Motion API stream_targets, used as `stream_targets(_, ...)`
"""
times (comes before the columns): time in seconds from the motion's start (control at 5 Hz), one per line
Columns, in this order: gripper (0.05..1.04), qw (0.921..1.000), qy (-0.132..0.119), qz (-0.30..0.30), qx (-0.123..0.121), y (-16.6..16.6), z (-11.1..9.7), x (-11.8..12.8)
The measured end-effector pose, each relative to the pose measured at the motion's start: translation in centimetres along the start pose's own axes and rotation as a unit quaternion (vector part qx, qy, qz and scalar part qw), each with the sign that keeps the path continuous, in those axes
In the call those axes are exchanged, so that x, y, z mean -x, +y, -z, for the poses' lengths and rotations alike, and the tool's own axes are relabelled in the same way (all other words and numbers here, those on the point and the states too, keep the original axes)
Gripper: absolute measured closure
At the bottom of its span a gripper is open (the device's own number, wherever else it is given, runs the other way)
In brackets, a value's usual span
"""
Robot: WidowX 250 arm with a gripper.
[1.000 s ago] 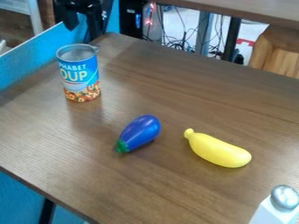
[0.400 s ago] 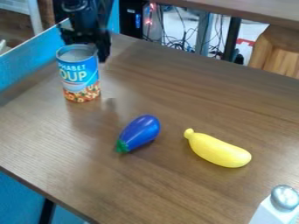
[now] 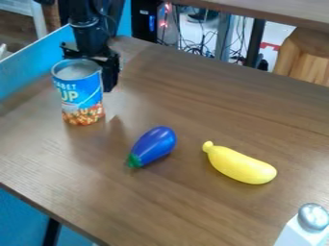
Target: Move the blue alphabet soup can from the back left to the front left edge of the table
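Observation:
The gripper (image 3: 95, 58) is low over the table's far left corner, right behind the soup can (image 3: 82, 92). Its jaws stand apart; one comes down beside the can's right side, and the other is mostly hidden behind the can. Whether they touch the can is unclear. The blue-labelled can is upright on the brown table. A blue toy eggplant (image 3: 154, 145) with a green tip lies in front and to the right of it. Farther right is a yellow toy banana (image 3: 240, 164).
At the lower right corner stands a white object with a rounded silver top (image 3: 313, 217). A blue panel (image 3: 29, 65) runs along the table's left side. Behind the far edge are cables and a wooden stool (image 3: 307, 56).
The arm has come down from the top edge toward the camera. The can has shifted slightly left and nearer the camera; the eggplant and banana have stayed put.

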State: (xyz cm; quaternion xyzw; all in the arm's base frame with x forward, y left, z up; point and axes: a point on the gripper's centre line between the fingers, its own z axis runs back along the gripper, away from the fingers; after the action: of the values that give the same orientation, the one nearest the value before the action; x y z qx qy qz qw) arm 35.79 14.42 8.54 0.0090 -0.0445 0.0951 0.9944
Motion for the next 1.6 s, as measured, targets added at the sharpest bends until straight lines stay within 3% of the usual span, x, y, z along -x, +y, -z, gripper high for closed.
stream_targets(0.2,0.083,0.9989,0.047,0.003,0.007,-0.4,-0.7,2.3)
stream_targets(0.4,0.083,0.9968,0.08,0.009,-0.004,-0.5,-2.3,5.4)
stream_targets(0.6,0.083,0.9955,0.091,0.029,-0.002,-1.1,-2.9,9.3)
stream_targets(0.8,0.083,0.9921,0.111,0.057,-0.004,-2.3,-1.9,12.5)
stream_targets(1.0,0.083,0.9919,0.111,0.062,0.006,-3.0,-1.4,12.8)
stream_targets(1.2,0.083,0.997,0.029,0.061,0.038,-3.9,-3.0,8.9)
stream_targets(1.4,0.083,0.9955,-0.042,0.062,0.058,-4.2,-5.1,4.1)
stream_targets(1.6,0.083,0.9918,-0.066,0.092,0.059,-4.6,-7.0,0.8)
